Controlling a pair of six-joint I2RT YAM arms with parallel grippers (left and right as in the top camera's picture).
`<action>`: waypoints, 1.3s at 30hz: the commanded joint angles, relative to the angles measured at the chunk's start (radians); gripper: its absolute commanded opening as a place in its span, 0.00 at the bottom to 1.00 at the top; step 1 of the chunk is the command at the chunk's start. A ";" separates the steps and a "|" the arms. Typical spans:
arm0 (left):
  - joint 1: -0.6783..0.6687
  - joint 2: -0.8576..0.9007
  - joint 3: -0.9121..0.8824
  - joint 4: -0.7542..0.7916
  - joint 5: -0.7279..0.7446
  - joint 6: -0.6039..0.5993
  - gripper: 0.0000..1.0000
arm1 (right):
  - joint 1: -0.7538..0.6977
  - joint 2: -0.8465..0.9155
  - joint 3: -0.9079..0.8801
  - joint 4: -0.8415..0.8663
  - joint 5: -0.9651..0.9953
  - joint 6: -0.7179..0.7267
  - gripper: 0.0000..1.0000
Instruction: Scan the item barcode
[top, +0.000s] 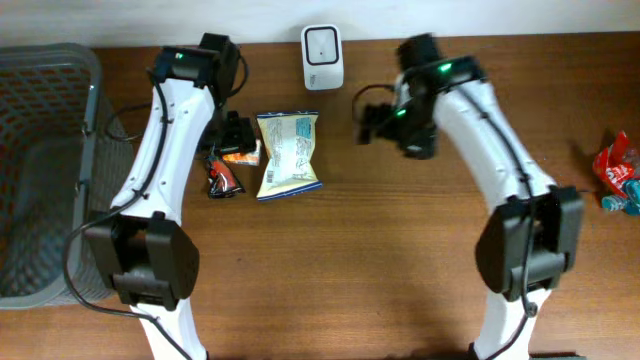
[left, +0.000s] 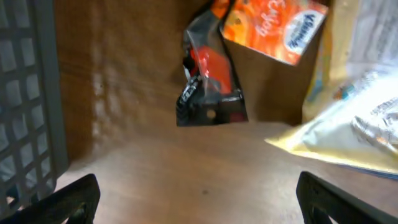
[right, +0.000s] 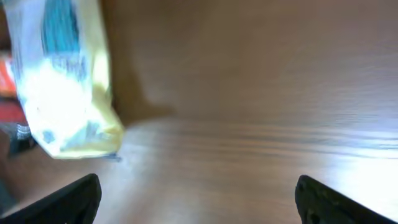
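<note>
While left gripper (left: 199, 196) and right gripper (right: 199, 196) hang wide open and empty, the bag (top: 288, 152) lies flat on the table (top: 400, 250) near the scanner (top: 322, 57): nothing grasped, some items already set aside at the far right, part of the task left.

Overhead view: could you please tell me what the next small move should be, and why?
Probably shift the right end effector sideways over the yellow snack bag and lower it. It is open and empty, the bag lies flat beside it, and the white scanner stands just beyond.
</note>
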 joint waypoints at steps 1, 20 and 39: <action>0.016 -0.005 -0.060 0.048 0.003 -0.023 0.99 | 0.106 0.022 -0.089 0.126 -0.056 0.097 1.00; 0.073 -0.004 -0.102 0.123 0.003 -0.064 0.99 | 0.276 0.035 -0.512 0.884 -0.071 0.369 0.67; -0.082 -0.004 -0.255 0.418 0.502 0.150 0.24 | 0.209 -0.227 -0.523 0.218 0.052 -0.104 0.04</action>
